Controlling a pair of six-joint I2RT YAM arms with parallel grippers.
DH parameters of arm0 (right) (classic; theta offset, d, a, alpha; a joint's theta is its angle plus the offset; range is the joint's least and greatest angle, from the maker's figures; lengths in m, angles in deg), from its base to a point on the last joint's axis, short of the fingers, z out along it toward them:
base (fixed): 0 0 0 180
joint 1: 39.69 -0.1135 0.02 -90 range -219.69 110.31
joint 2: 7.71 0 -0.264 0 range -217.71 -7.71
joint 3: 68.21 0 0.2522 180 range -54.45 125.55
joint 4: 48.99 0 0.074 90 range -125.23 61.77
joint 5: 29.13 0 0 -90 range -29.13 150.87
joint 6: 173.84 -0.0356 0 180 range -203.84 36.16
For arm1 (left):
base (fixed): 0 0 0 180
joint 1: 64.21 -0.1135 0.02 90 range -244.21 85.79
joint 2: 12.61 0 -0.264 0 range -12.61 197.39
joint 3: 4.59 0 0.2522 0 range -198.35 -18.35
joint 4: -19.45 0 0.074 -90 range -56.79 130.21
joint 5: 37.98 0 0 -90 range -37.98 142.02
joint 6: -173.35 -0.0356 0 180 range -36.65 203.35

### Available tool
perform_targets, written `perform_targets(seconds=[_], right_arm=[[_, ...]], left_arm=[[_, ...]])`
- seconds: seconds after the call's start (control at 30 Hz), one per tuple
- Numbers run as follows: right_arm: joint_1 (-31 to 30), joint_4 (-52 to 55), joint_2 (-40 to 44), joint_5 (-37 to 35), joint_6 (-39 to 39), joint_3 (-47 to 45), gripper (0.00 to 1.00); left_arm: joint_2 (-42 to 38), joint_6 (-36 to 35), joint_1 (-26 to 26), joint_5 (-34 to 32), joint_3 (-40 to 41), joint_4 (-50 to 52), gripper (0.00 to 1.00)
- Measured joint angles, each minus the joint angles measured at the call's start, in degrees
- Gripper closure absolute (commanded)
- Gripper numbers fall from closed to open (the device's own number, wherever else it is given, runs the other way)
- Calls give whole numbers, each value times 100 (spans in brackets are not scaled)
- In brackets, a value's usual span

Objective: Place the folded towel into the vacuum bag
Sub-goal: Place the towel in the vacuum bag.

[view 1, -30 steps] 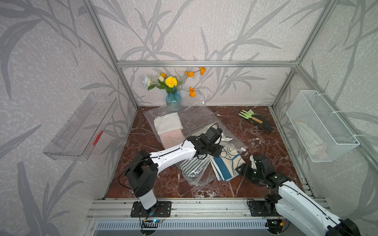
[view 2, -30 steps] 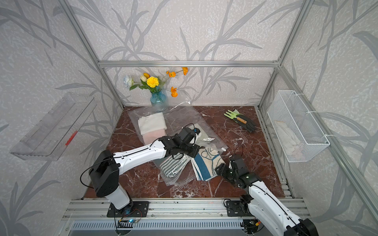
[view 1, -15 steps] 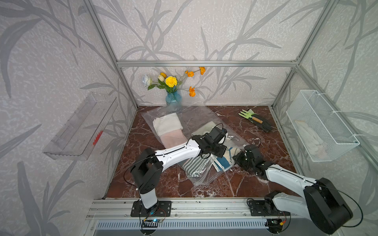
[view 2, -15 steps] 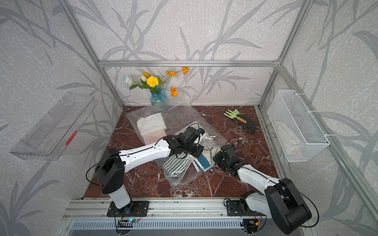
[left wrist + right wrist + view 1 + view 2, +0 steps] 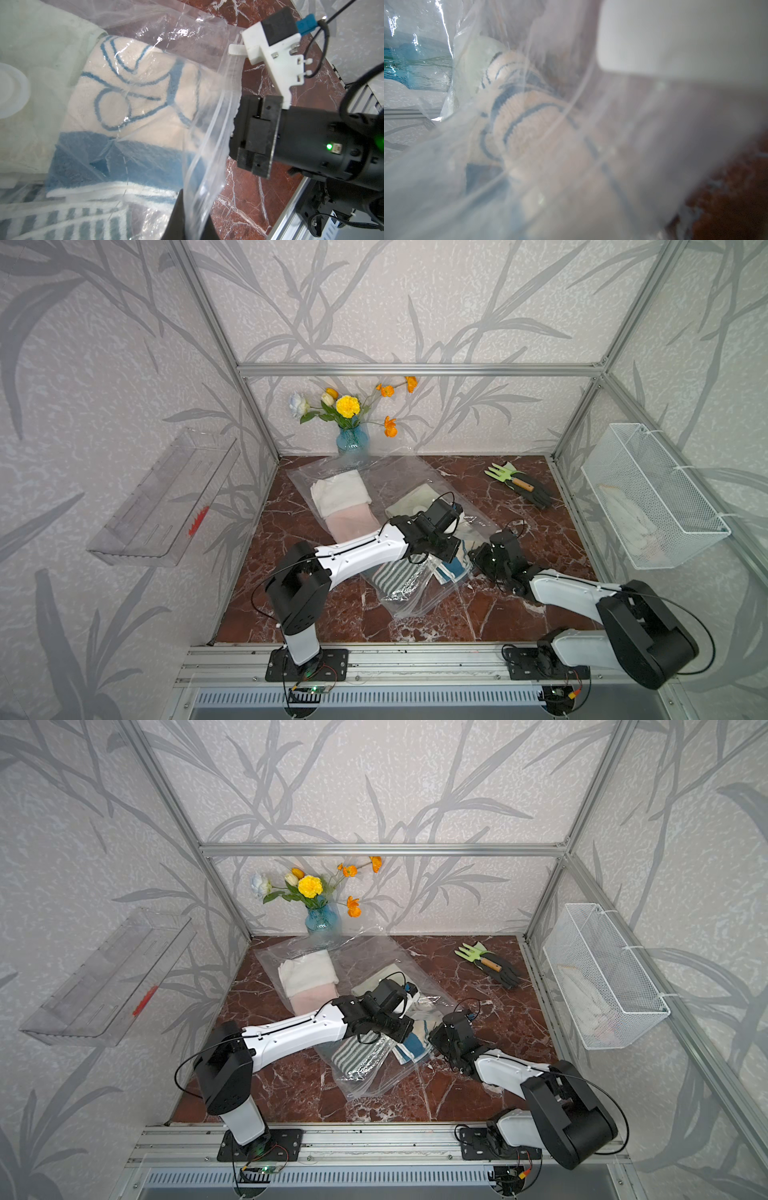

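- Since a second ago the right arm has stretched out low from the front-right corner of the table [image 5: 332, 614] toward its middle. That has brought the right gripper [image 5: 478, 558] up to the mouth of the vacuum bag [image 5: 415, 601]. Less of the folded towel [image 5: 133, 116] now shows past the left gripper [image 5: 451, 551].
- The left gripper is clenched on the bag's upper lip by the zip-seal edge [image 5: 209, 133]. The film rises to its finger [image 5: 182, 216] in the left wrist view.
- I cannot tell whether the right gripper is clamped or slack. Film blurs its own wrist view, and its jaws are hidden in the other views.
- The towel lies just right of the table's middle, between the two grippers and mostly under the film. Its near edge reaches the zip band, and I cannot tell whether it is fully inside.
- Its long axis looks diagonal, with the cream, blue-looped end toward the back-right corner and the solid blue band toward the front-left. That is roughly along the mouth, so it seems to be going in broadside.
- Risk: the thin lip could slip from the left pinch, and the mouth would then drop onto the towel.
- Risk: a push from the right could slide the slick bag across the smooth table, or bunch the fold at the zip.
- Risk: the grippers are close together, so a further reach could knock them together or trap film against the towel.
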Motion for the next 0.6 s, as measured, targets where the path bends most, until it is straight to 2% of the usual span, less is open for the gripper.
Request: perform_targets(seconds=[0.33,0.47,0.53,0.57,0.6], right_arm=[[-35,-2033,-1497,-306,-184,621,95],[-20,-2430,-1681,-413,-258,614,94],[7,-2455,-1600,-450,-267,514,93],[20,-2426,-1541,-450,-260,450,90],[46,-2358,-1475,-439,-249,400,87]], left_arm=[[2,-42,0,-7,-131,66,91],[2,-59,0,-7,-133,72,87],[-4,-79,0,-4,-131,87,75],[-17,-87,0,7,-131,103,63],[-52,-74,-2,22,-120,120,56]])
